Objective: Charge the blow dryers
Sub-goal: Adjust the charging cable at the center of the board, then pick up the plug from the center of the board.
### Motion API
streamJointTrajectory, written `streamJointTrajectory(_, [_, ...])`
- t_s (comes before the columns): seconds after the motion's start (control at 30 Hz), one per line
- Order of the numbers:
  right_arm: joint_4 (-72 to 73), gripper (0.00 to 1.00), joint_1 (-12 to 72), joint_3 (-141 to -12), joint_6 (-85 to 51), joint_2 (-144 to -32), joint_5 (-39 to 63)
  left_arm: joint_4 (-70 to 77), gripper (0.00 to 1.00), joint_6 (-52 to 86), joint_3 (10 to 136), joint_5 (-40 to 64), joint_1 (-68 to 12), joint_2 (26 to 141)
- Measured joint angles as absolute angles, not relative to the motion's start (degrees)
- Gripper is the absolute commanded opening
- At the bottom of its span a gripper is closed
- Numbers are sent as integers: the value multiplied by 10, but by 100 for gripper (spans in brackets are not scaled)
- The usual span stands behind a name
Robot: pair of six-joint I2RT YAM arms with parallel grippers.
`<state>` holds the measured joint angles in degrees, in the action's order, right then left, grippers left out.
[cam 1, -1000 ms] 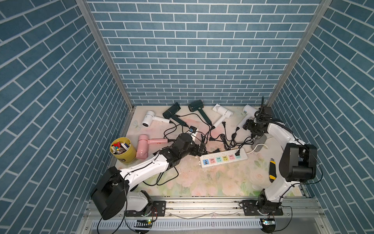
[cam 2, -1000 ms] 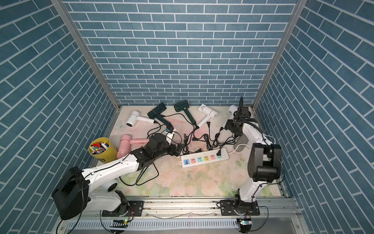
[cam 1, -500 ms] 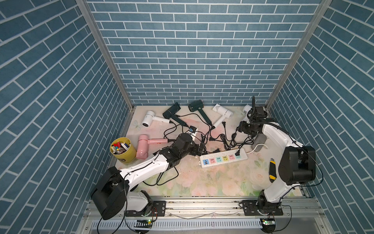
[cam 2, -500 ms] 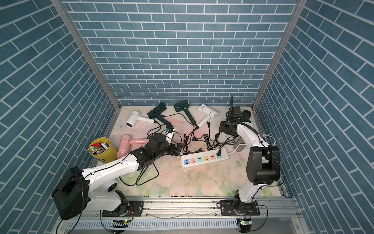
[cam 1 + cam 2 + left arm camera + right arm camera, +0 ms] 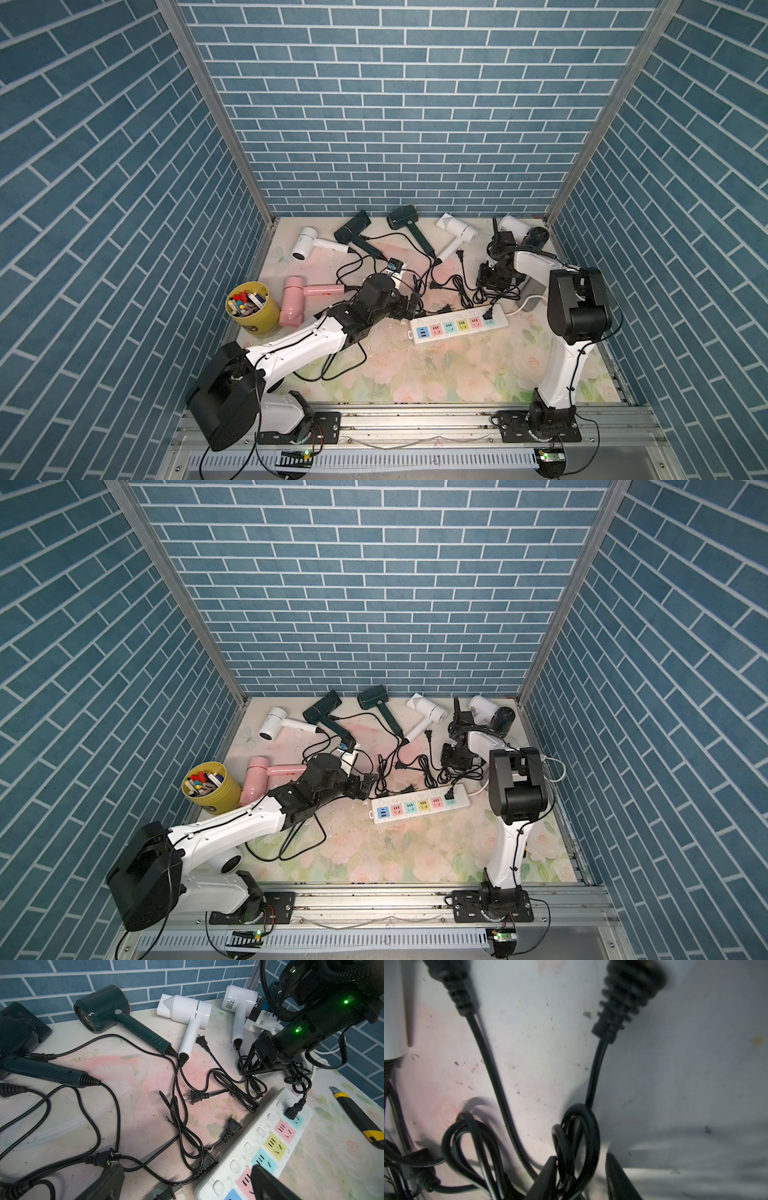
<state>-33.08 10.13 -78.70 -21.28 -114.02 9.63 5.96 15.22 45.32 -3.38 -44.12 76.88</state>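
Blue brick walls (image 5: pixel 395 124) on three sides, metal posts (image 5: pixel 217 112) at the corners. Floral mat (image 5: pixel 457 374) mid-frame, aluminium rail (image 5: pixel 415 424) along the bottom. Light is even.

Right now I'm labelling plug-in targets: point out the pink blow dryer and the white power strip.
pink hammer-shaped plastic blow dryer (image 5: pixel 291 305): in a top view, on its barrel.
white plastic power strip (image 5: pixel 462 325): in a top view, on its yellow socket.
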Motion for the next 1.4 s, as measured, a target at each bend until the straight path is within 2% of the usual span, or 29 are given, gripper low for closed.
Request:
streamJointTrajectory(0.07, [-332,6,102,-793,-211,-1140,95,60,99,152,453,-34,-441,769])
streamJointTrajectory(0.13, [-333,0,103,-800,-213,-1140,92,60,99,152,453,-34,-441,769])
streamJointTrajectory(0.63, [-327,0,82,-829,-190,-1075,67,63,99,152,453,-34,-441,769])
streamJointTrajectory(0.67, [-329,1,75,-829,-185,-1077,62,63,100,152,453,-34,-441,769])
streamJointTrajectory(0.83, [-334,20,45,-830,-167,-1097,39,63,99,152,453,-34,-441,769])
streamJointTrajectory(1.07, [-346,36,40,-856,-144,-1093,70,63,100,152,453,-32,-441,768])
streamJointTrajectory(1.23, [-346,38,62,-872,-129,-1086,128,63,99,152,453,-32,-441,760])
streamJointTrajectory(1.4, [-358,38,87,-955,-93,-1130,166,63,99,152,453,-32,-441,758])
